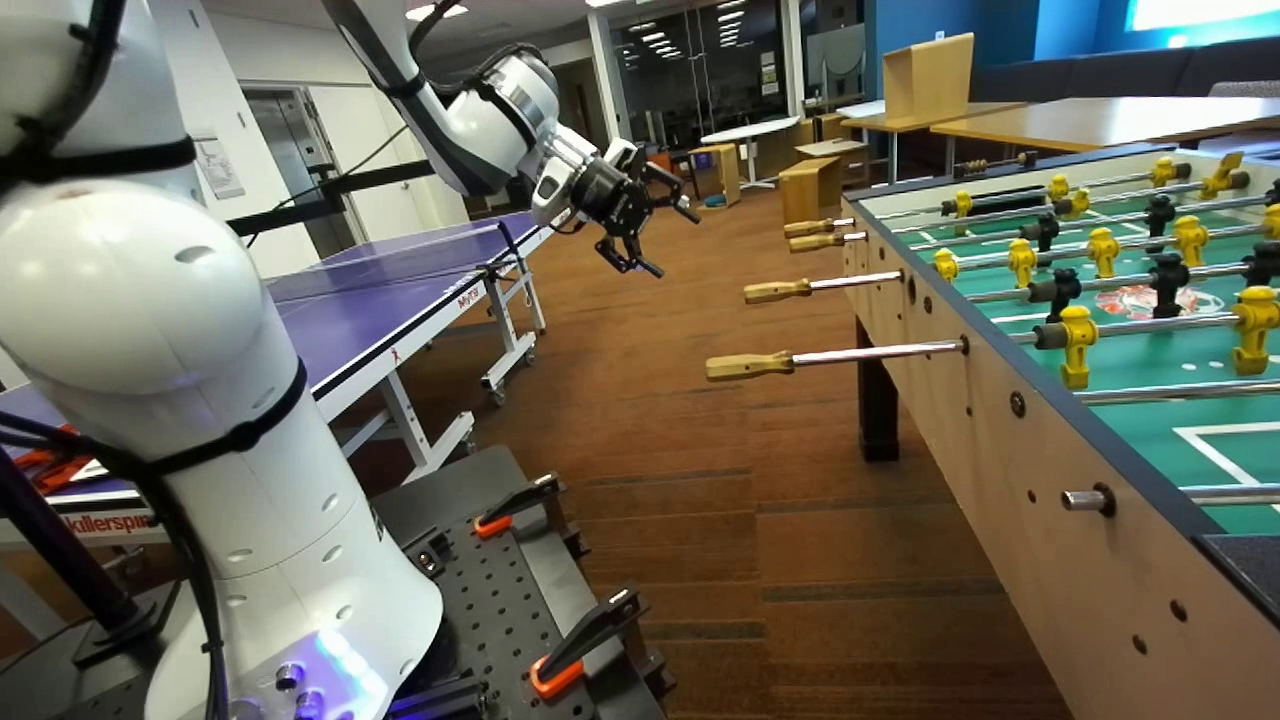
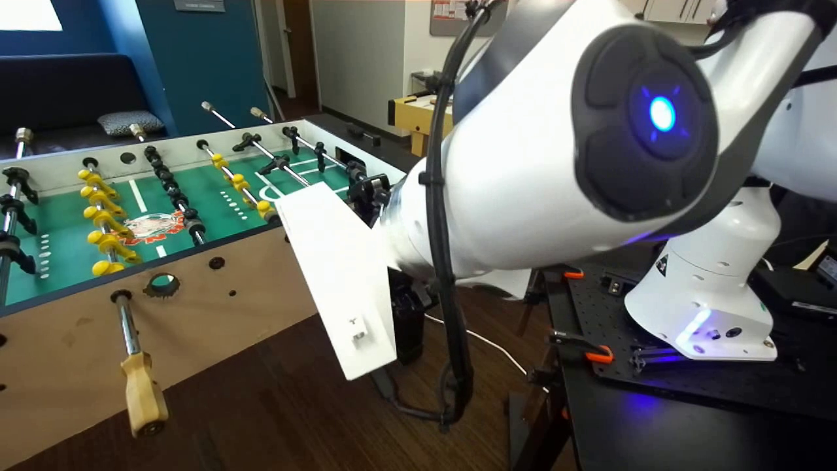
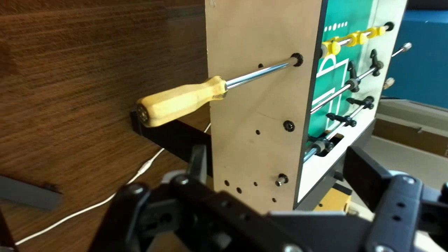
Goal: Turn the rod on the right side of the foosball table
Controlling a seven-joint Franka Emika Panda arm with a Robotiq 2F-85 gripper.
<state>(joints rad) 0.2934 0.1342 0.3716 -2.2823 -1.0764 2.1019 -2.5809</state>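
The rod (image 1: 752,366) has a tan wooden handle on a silver shaft and sticks far out of the light side wall of the foosball table (image 1: 950,430). In the wrist view the rod (image 3: 182,101) lies at upper left, its handle pointing away from the wall. My gripper (image 1: 672,240) is in the air above and to the left of the handle, apart from it. In the wrist view the gripper (image 3: 280,163) has its fingers wide apart with nothing between them. In an exterior view the arm and its white plate (image 2: 340,281) hide this rod's handle.
Shorter-protruding handled rods (image 1: 778,291) stick out farther along the same wall; such a neighbour rod (image 2: 144,399) shows large. A bare rod stub (image 1: 1085,499) sits nearer. A purple table-tennis table (image 1: 390,300) stands behind the arm. A white cable (image 3: 141,171) lies on the floor.
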